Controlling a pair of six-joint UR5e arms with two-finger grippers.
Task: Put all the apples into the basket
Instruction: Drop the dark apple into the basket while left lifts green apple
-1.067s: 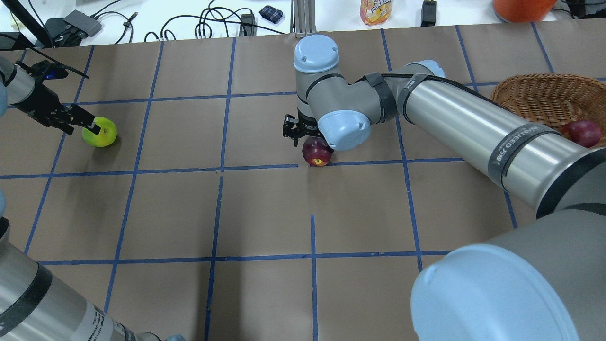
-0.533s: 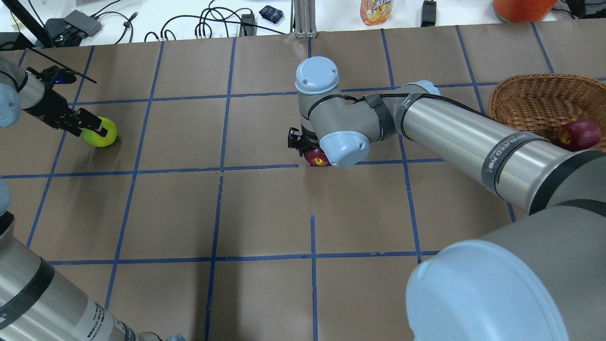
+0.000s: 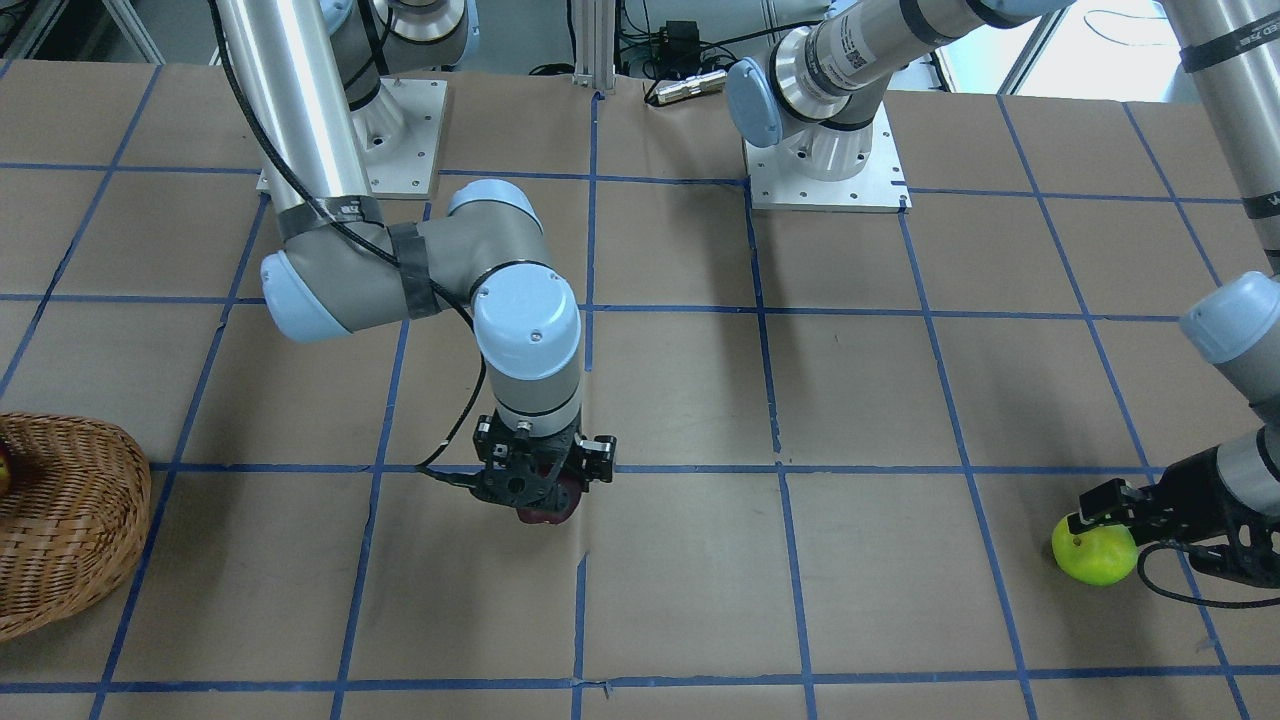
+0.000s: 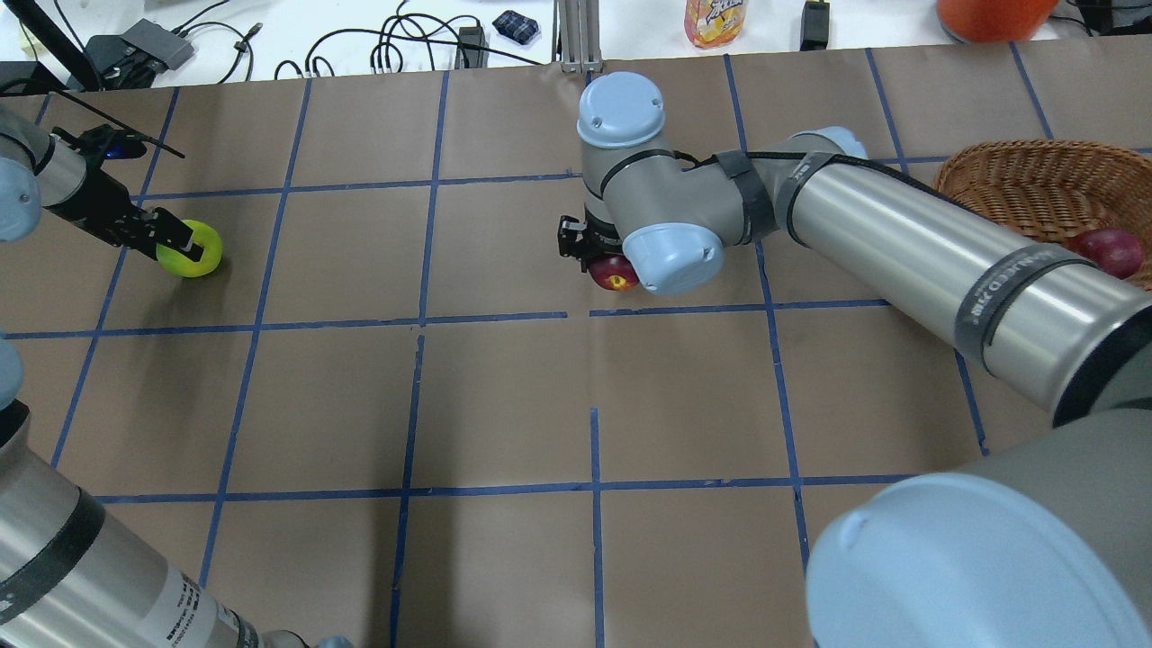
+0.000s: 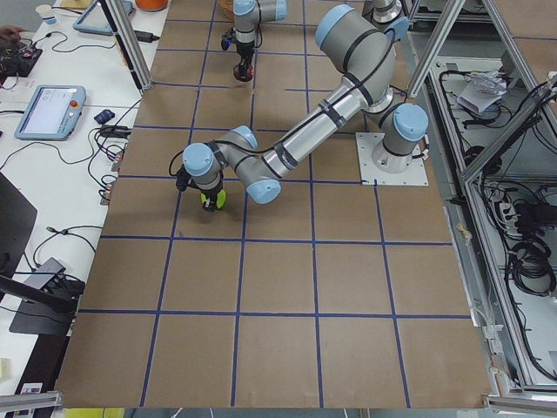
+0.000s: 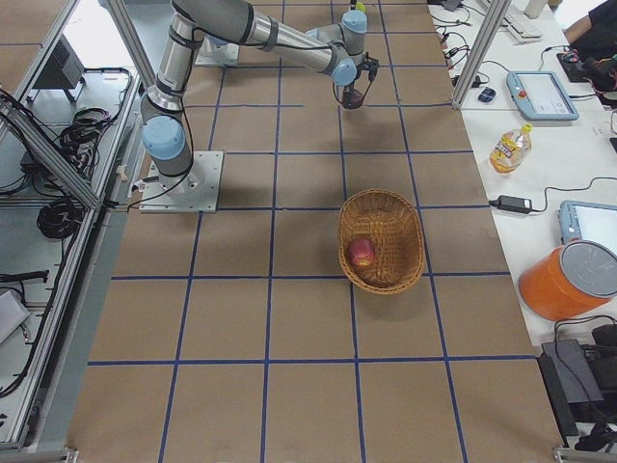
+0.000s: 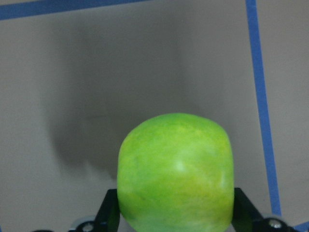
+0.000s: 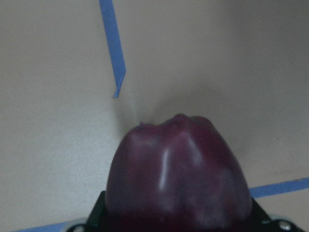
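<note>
While L fingers (image 3: 1103,497) tight on green apple (image 3: 1093,556), R fingers (image 3: 598,460) on maroon apple (image 4: 615,273): blue-gridded brown table (image 4: 504,396).

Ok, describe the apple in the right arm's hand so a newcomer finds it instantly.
Near the middle of the brown gridded table, the right hand grips a dark maroon-purple apple. The red apple in the brown woven wicker basket is brighter; the third apple is yellow-green.

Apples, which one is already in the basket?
The red apple, lying in the wicker basket; the maroon apple and green apple are outside it.
</note>
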